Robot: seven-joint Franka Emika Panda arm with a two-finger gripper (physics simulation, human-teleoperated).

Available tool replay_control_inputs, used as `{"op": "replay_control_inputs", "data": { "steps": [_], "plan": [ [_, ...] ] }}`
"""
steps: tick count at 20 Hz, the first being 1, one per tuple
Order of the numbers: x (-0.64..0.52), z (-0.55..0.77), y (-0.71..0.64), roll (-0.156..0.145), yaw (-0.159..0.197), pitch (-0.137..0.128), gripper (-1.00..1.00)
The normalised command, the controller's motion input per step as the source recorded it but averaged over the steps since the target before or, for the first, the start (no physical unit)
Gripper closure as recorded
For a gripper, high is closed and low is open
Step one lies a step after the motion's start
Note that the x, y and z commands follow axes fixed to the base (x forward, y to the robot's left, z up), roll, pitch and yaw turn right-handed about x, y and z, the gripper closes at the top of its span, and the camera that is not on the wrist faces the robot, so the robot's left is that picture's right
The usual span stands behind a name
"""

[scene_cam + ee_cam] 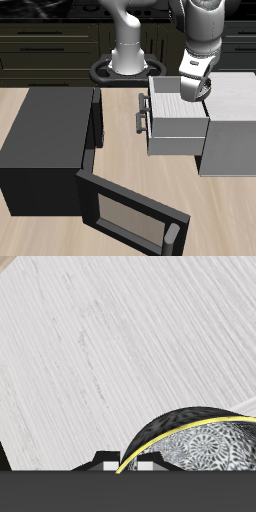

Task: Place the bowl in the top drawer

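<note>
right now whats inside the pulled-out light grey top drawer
In the exterior view the robot's two-finger gripper covers part of the light grey top drawer; its visible inside looks bare. The small metallic bowl appears only at the wrist.

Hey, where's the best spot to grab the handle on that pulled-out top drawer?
Grip the bar handle at its middle, coming from the drawer's front. The bar stands off the front panel, so fingers likely fit around it.
</note>
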Motion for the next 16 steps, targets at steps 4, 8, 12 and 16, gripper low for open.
{"op": "replay_control_inputs", "data": {
  "steps": [4, 8, 12, 16],
  "plan": [
    [0.02, 0.01, -0.06, -0.006, -0.076, 0.000, -1.00],
    [0.02, 0.23, -0.13, -0.026, -0.047, -0.039, -1.00],
    [0.03, 0.17, -0.09, -0.025, -0.035, -0.052, -1.00],
    [-0.04, 0.38, -0.09, 0.060, -0.206, -0.094, -1.00]
  ]
}}
